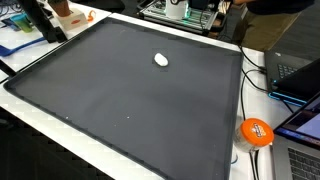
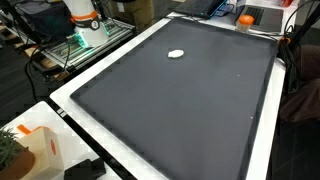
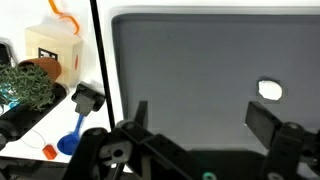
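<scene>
Scene: a dark grey mat (image 1: 100,110) covers most of a white surface (image 2: 262,150), shown in both exterior views
Thing nearest the jaws: a small white oval piece (image 1: 161,60) lies flat and alone on the mat, touching nothing else
Place on the mat: toward 1 o'clock of the mat's middle in an exterior view, and in the far half of the mat, clear of every edge
Long axis: the white oval piece is a little longer than it is wide, and in the wrist view its long axis runs roughly from 9 to 3 o'clock; it is too small to tell one end from the other
Jaws: spread wide with nothing between them, and both dark fingers (image 3: 262,122) rise from the bottom edge of the wrist view
Gap: the white oval piece sits at about 2 o'clock from the space between the jaws, beyond the fingers and apart from them
Off the mat, 9 o'clock side of the wrist view: a potted plant (image 3: 30,82), a white box (image 3: 52,52) with a separate orange item beside it and a blue tool (image 3: 72,140)
Near the mat's 4 o'clock corner in an exterior view: a clear jar with an orange lid (image 1: 256,132) beside cables
</scene>
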Robot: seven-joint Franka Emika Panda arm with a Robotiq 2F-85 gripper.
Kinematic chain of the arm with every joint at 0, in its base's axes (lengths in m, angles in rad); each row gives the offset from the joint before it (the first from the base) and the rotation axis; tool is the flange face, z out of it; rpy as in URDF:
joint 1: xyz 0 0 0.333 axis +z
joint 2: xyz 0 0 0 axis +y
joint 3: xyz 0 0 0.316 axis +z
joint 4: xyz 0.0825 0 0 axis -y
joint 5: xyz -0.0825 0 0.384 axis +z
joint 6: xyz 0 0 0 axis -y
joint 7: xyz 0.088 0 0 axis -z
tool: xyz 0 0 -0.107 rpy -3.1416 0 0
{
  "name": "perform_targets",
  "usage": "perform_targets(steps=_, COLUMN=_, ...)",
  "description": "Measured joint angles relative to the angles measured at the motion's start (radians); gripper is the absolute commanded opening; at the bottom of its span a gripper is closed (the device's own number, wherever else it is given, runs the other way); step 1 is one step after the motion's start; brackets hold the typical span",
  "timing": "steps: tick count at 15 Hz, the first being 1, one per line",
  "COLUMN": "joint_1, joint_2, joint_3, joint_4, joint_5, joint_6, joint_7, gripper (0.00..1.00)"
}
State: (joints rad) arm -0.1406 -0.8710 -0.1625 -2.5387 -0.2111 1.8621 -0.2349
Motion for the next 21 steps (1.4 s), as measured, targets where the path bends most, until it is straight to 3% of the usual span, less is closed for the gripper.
perform_targets(steps=8, joint_1=0.128, joint_2=0.023, joint_3=0.042, joint_4=0.066, joint_5=0.203, joint_6=-0.202, joint_7=0.031, gripper=1.00)
perform_targets(steps=12, joint_1=0.131, joint_2=0.032, joint_3=0.043, joint_4=0.075, joint_5=0.212, joint_6=-0.205, joint_7=0.038, gripper=1.00)
perform_targets(steps=21, joint_1=0.123, joint_2=0.059, joint_3=0.052, joint_4=0.085, joint_5=0.354, joint_6=-0.172, joint_7=0.191, gripper=1.00)
